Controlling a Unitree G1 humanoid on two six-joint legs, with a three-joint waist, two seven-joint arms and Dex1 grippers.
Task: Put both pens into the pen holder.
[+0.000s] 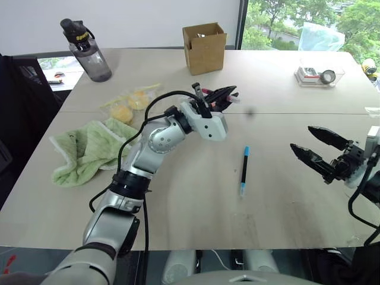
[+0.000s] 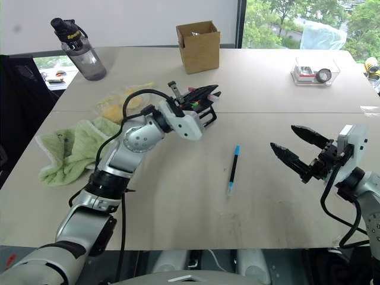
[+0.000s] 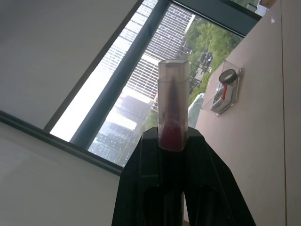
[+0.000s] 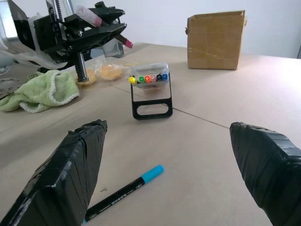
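Pink-ended pen (image 1: 233, 98) pinched in raised left end effector (image 1: 224, 95), right end effector (image 1: 316, 148) spread

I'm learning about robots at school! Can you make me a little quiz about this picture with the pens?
1. True or false: the right gripper is holding a pen.
2. What is the left gripper clamped on?
A. the blue-capped pen
B. the pink-ended pen
C. the green towel
3. Where does the blue-capped pen lie?

Key:
1. False. It is open and empty.
2. B, the pink-ended pen.
3. Flat on the table, between the two grippers, not yet in the pen holder.
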